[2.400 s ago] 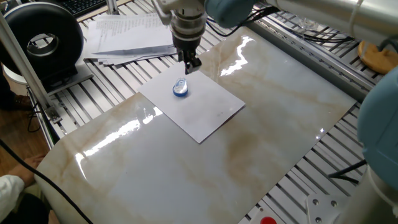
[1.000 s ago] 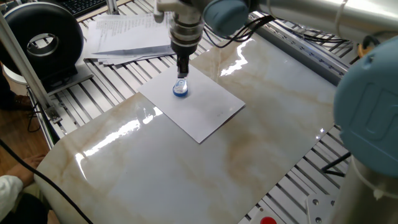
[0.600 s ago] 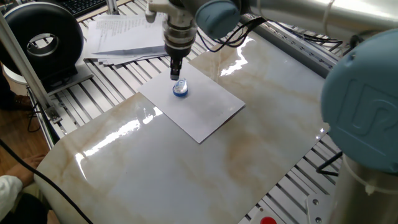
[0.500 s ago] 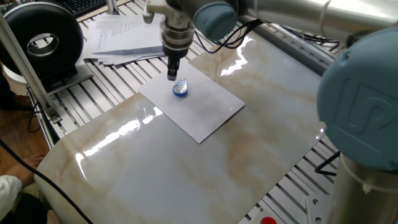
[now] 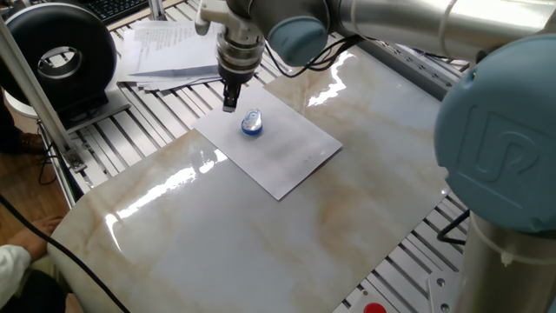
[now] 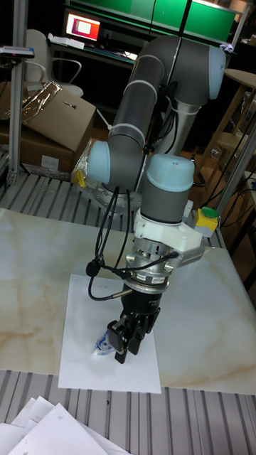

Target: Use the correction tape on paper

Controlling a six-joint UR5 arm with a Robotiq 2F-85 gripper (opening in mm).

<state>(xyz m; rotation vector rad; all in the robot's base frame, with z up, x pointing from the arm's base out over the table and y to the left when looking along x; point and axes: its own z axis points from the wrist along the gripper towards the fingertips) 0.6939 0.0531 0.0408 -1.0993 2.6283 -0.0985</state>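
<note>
The correction tape (image 5: 252,123) lay on the paper (image 5: 278,155), near its far corner, on the table (image 5: 373,165). The end effector (image 5: 229,105) hung just beside it with nothing in it; how far its fingers were open, I cannot tell for sure. A descent from here could miss the small dispenser or push it aside. The tall fixed view showed the end effector (image 6: 125,346) partly covering the dispenser (image 6: 102,345), while the fixed view showed them apart.

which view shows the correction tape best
The fixed view: the correction tape lies in full sight on the paper, clear of the gripper. In the tall fixed view the gripper covers part of it.
</note>
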